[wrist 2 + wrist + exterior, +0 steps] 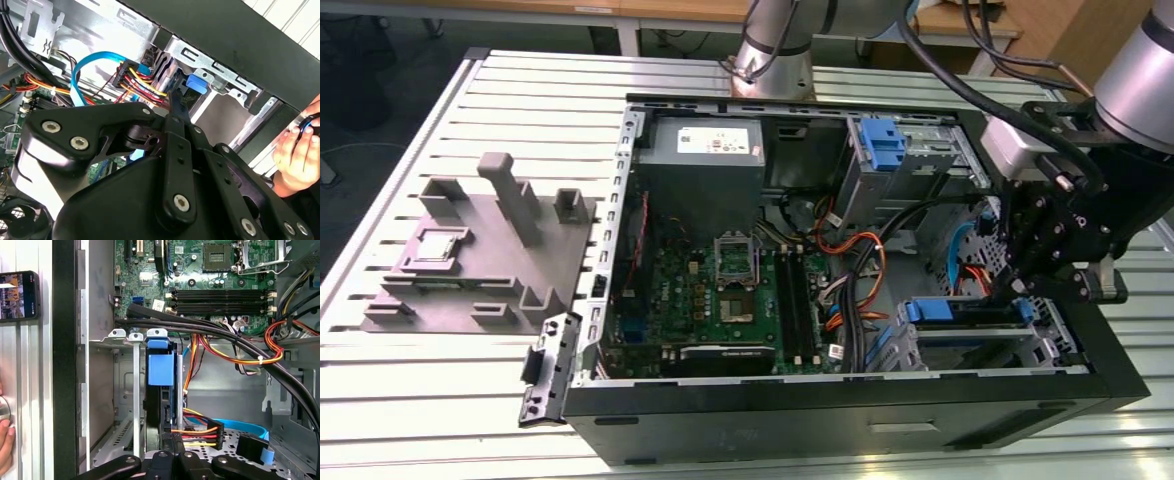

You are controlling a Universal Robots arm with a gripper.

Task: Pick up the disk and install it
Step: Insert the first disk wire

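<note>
Reaching down into computer case [854, 400], tool [1047, 285] over disk [161, 370] seated in bay; finger state unclear.

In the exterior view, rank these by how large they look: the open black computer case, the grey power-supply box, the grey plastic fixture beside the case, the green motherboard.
1. Open black computer case.
2. Grey plastic fixture and green motherboard: too alike to rank.
3. Grey power-supply box, smallest.

Silver arm [767, 40], black screw-studded wrist [1067, 235]
</note>
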